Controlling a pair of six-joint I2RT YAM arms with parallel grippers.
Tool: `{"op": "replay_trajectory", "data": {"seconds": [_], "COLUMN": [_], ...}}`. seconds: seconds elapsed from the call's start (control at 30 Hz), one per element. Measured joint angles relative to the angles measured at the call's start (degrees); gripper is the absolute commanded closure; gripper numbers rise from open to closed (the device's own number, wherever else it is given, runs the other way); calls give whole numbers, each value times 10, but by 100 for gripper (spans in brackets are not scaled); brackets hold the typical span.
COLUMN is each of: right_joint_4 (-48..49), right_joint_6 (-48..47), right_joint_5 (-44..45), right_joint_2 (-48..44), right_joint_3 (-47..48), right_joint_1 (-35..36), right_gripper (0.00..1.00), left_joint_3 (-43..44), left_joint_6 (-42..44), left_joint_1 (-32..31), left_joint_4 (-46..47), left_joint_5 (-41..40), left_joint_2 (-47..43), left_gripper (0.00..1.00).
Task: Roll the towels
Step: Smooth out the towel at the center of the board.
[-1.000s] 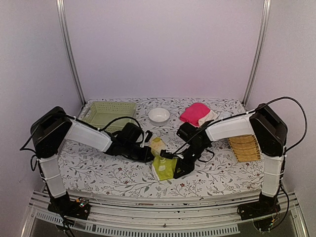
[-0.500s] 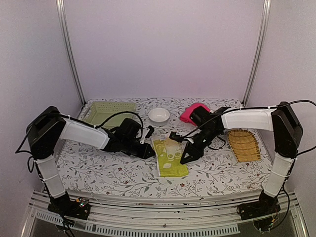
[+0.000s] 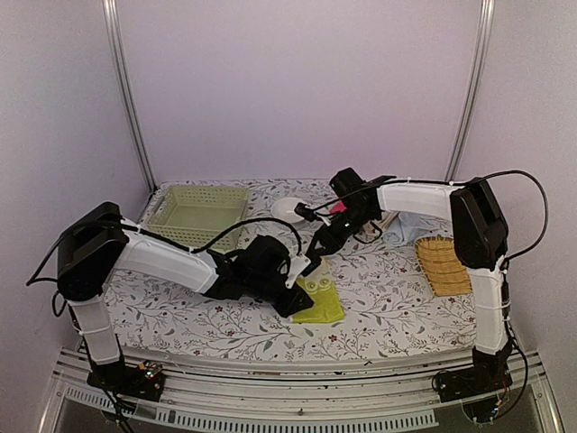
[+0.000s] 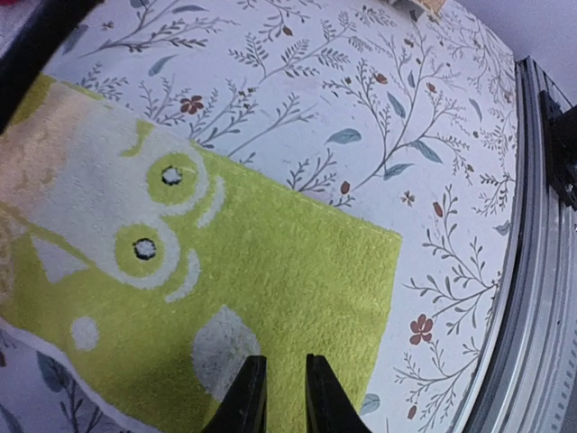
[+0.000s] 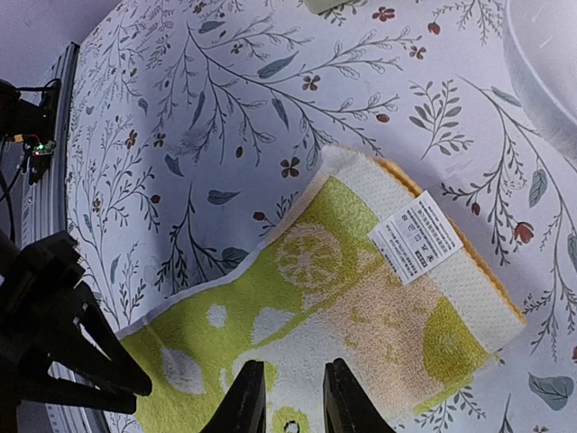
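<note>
The small yellow-green-and-cream cloth towel lies flat on the floral-printed tabletop, on the near side of the round white bowl. Its end nearest the bowl is folded over once, with the label up.

The left pincer hovers over the end far from the bowl, its jaws a narrow gap apart and holding nothing. The right pincer hangs beside the folded end toward the bowl, its jaws apart and also empty.

The risk I see is that nothing pins the fold, so it may flop open. If only one pincer pushes, the roll would likely go askew. A low pinch could also snag the tabletop cover along with the towel.
</note>
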Motion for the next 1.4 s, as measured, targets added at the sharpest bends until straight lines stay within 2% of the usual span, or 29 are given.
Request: {"op": "replay_trajectory", "data": {"seconds": [0.3,0.57,0.63,0.7,0.73,0.8,0.93,1.1,1.27,1.4], "right_joint_4": [0,8,9,9,9,9,2,2,31,47], "right_joint_6": [56,96,99,100,100,95,75,31,-28,-52], "right_joint_5": [45,38,38,35,31,22,-7,-42,-91,-109], "right_joint_2": [83,87,87,86,84,70,8,-134,-252,-264], "right_joint_3": [14,13,13,13,11,-3,-47,-111,-200,-266], "right_joint_1": [-11,-60,-63,-63,-63,-63,-67,-76,-80,-80], "right_gripper": [75,75,74,73,72,70,66,65,65,65], "left_joint_3": [10,33,45,53,54,50,12,-24,-28,-27], "left_joint_6": [35,60,70,81,88,97,121,159,190,218], "left_joint_1": [-15,-15,-15,-15,-15,-16,-20,-21,-22,-24], "left_joint_4": [-18,-11,-14,-18,-18,-19,-14,1,-13,-17], "left_joint_5": [12,5,-1,-7,-13,-32,-69,-67,-45,-24], "left_joint_2": [50,70,77,79,78,67,2,-67,-69,-62], "left_gripper": [79,73,65,46,41,37,42,44,48,51]}}
